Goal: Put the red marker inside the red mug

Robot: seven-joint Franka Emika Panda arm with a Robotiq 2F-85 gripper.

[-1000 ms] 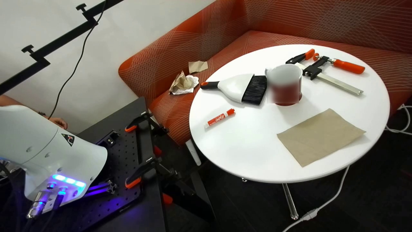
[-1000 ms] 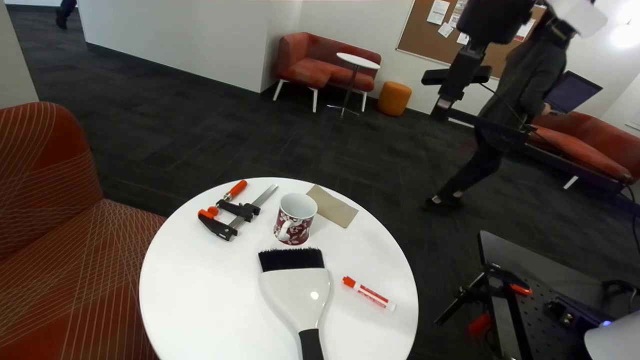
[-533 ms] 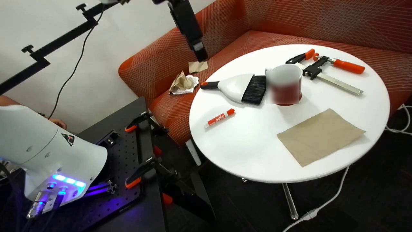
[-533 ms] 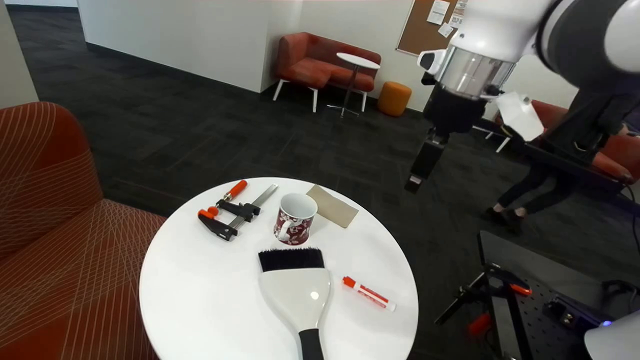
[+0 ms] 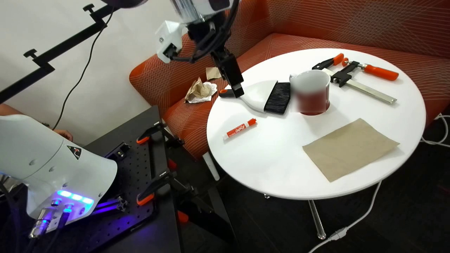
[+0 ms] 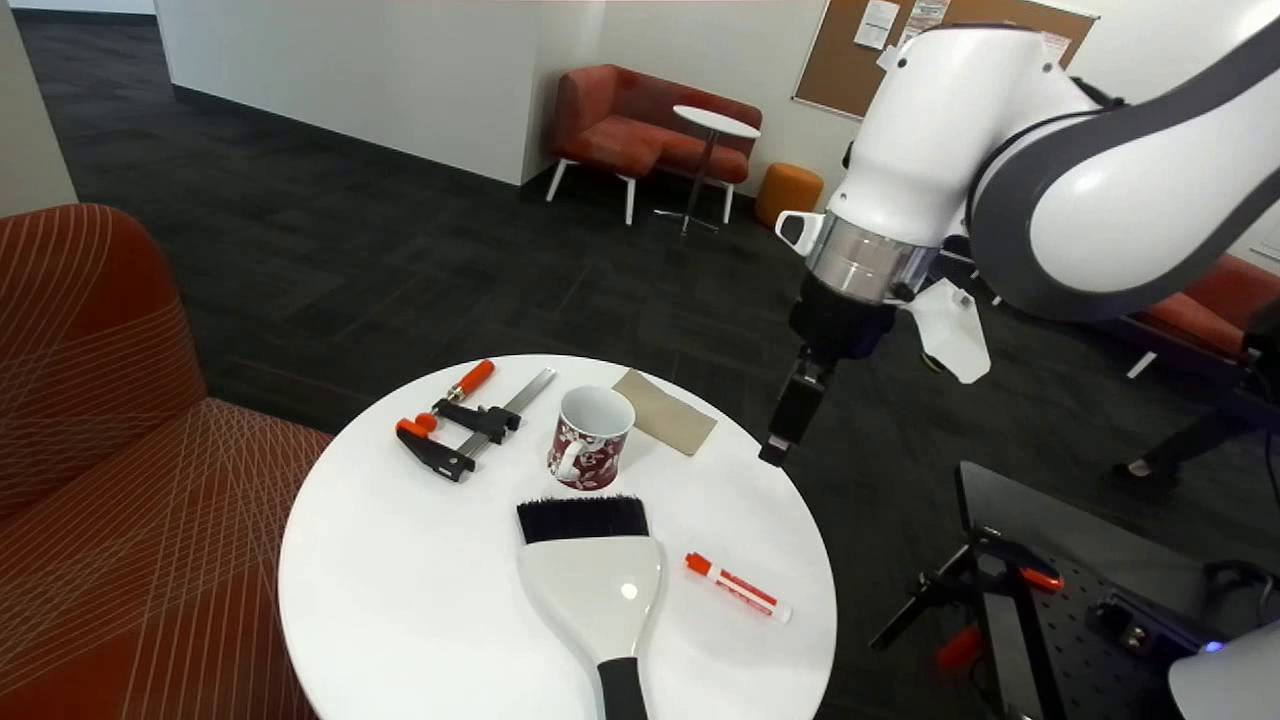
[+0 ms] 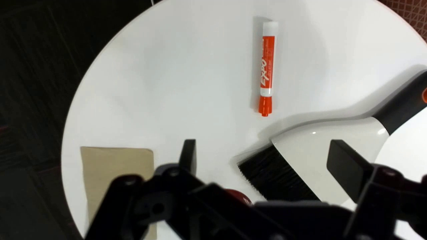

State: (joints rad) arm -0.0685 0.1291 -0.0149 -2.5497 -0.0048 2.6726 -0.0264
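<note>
in the wrist view the gripper (image 7: 263, 150) is spread wide and grips nothing. the red marker (image 7: 267, 63) lies flat on the round white table (image 7: 173, 83), apart from the gripper, its cap end toward the brush (image 7: 308, 148); no step of the task looks done.

in an exterior view the red marker sits near the edge facing the robot base (image 6: 1235, 670); the red mug (image 6: 592, 438) stands upright farther in, and what shows of its pale inside holds nothing. grasping, carrying and lowering the red marker in are left, i judge.

in an exterior view the clamp (image 5: 341, 77) lies past the red mug, toward the edge away from the robot base, and brown paper (image 5: 351, 149) near the lower right edge. the brush's bristles, just beside the red mug, may crowd the direct way, so a high lift seems wise.
</note>
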